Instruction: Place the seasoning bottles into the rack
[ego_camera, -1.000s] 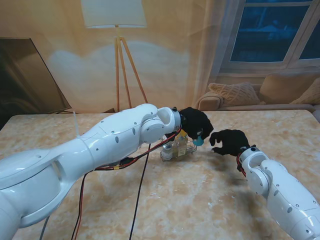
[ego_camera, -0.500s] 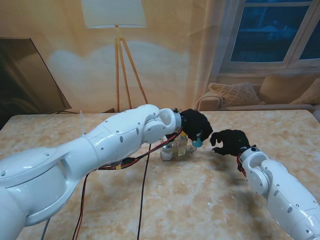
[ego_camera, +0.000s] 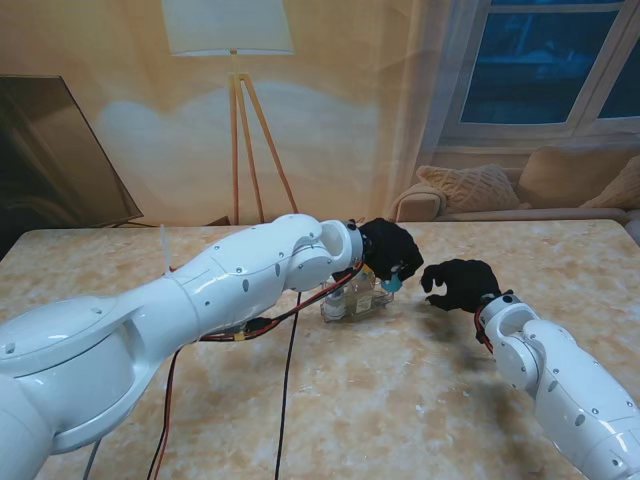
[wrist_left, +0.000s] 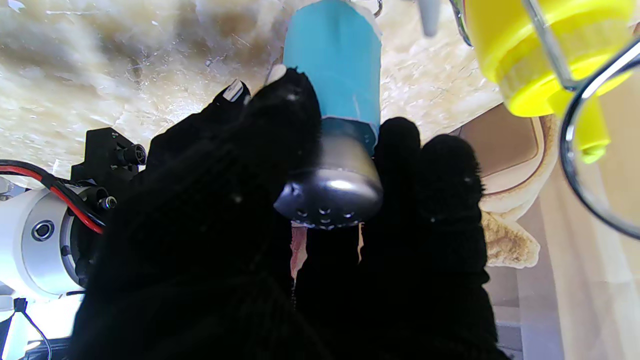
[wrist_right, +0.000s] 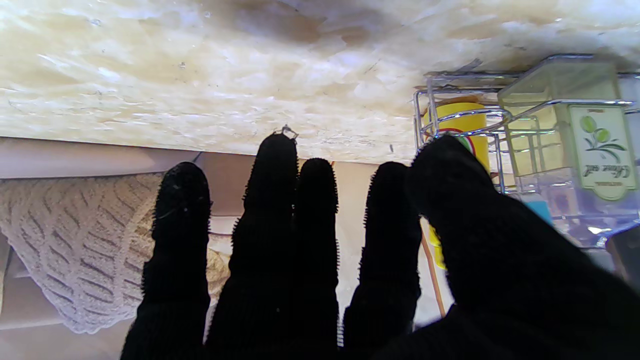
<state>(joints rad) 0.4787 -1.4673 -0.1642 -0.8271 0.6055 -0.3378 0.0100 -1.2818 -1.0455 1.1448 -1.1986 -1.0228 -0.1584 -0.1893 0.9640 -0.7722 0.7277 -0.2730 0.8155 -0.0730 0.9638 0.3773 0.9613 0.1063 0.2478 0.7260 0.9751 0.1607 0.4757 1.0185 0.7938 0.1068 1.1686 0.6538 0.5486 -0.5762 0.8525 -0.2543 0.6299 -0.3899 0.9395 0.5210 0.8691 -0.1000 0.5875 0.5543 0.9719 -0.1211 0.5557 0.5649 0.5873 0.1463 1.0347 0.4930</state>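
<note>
left hand curled tight round a blue shaker right by the wire rack, right hand hanging just to its right, fingers loosely spread, gripping nothing

From the stand, the left hand hides most of the blue bottle and part of the rack, whose contents are too small to tell.
</note>
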